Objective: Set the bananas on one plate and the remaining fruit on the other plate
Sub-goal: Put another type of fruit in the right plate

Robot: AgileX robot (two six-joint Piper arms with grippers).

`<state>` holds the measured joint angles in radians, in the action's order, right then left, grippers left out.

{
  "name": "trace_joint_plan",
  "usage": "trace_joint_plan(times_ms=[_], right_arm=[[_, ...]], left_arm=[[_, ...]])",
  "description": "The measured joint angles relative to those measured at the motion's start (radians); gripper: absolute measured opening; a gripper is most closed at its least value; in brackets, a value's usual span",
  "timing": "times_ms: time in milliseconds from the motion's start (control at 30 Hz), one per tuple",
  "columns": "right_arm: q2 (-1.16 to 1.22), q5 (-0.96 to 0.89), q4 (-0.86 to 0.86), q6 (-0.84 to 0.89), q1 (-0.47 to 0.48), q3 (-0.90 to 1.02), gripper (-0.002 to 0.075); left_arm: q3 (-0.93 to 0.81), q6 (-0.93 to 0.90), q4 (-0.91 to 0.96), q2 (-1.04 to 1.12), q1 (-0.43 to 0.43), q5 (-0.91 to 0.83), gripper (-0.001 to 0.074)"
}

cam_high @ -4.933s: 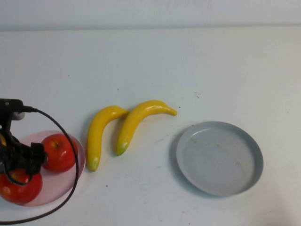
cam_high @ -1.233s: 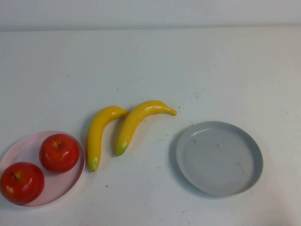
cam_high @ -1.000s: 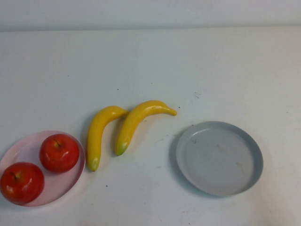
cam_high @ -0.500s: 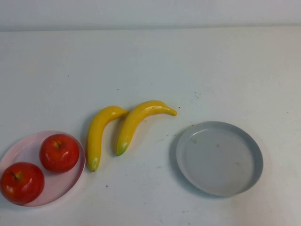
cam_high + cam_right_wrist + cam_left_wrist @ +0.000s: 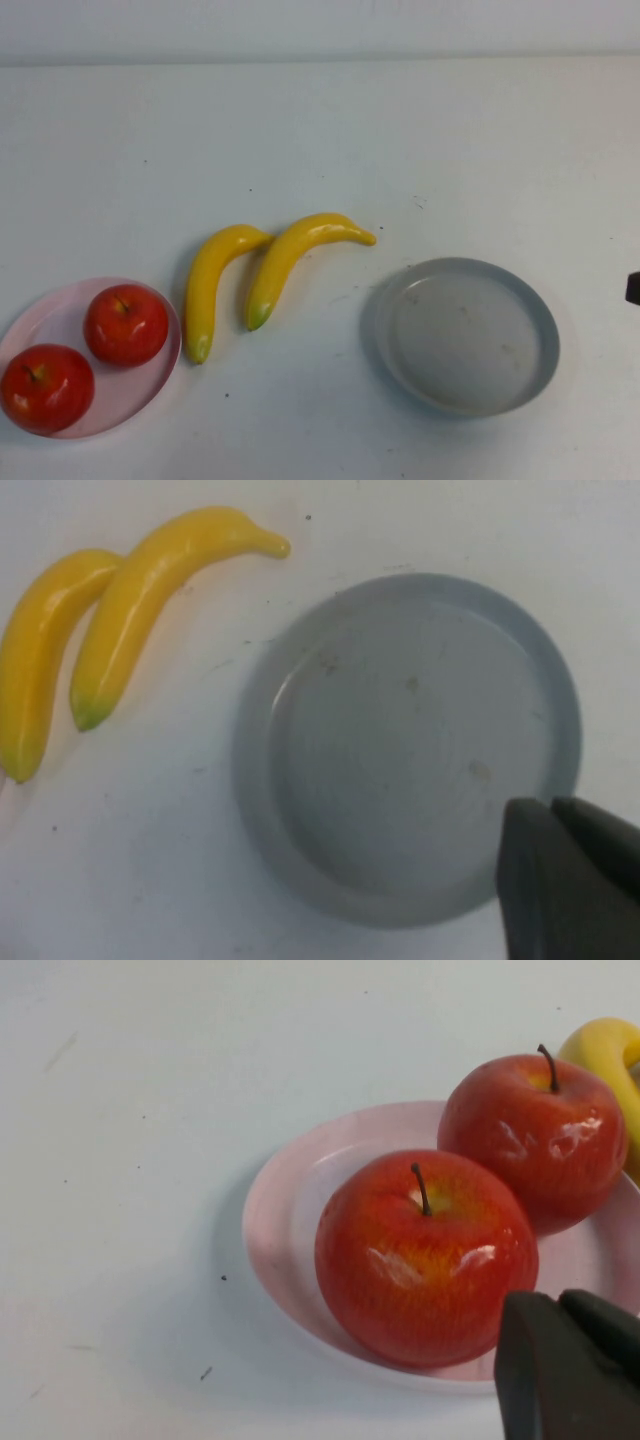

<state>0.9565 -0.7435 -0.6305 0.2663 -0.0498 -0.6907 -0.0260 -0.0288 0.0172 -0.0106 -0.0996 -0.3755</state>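
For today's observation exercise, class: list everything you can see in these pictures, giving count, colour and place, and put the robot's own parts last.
apples: two, shiny red, both on the pink plate at the table's near left.
pink plate: one, pale pink, near left of the table.
bananas: two, yellow with greenish tips, side by side on the bare table between the plates.
grey plate: one, grey, nothing on it, near right of the table.
table: one, white, under everything.
left gripper: one, dark, shut, outside the high view, holding nothing.
right gripper: one, dark, shut, off to the right of the grey plate, holding nothing; a dark bit shows at the high view's right border.
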Motion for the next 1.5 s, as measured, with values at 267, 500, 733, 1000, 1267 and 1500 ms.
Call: trace_joint_plan(times_ms=[267,500,733,1000,1267,1500], right_arm=[[0.357,-0.009,0.058,0.012,-0.165,-0.286,-0.0017],[0.619,-0.018,0.095,-0.034,-0.333,-0.548,-0.0017],[0.845,-0.074,0.160,-0.131,-0.456,-0.808,-0.0017],[1.089,-0.240,0.294,-0.371,-0.556,-1.120,0.0057],[1.292,-0.350,0.316,-0.532,-0.573,-1.394,0.0435],[1.415,-0.370,0.353,-0.623,-0.573,-1.545,0.0486]], left_arm=[[0.000,0.000,0.000,0.000,0.000,0.000,-0.0004],[0.000,0.000,0.000,0.000,0.000,0.000,-0.0004],[0.000,0.002,0.000,0.000,0.000,0.000,-0.0004],[0.000,0.002,0.000,0.000,0.000,0.000,-0.0004],[0.000,0.002,0.000,0.000,0.000,0.000,-0.0004],[0.000,0.002,0.001,0.000,0.000,0.000,-0.0004]])
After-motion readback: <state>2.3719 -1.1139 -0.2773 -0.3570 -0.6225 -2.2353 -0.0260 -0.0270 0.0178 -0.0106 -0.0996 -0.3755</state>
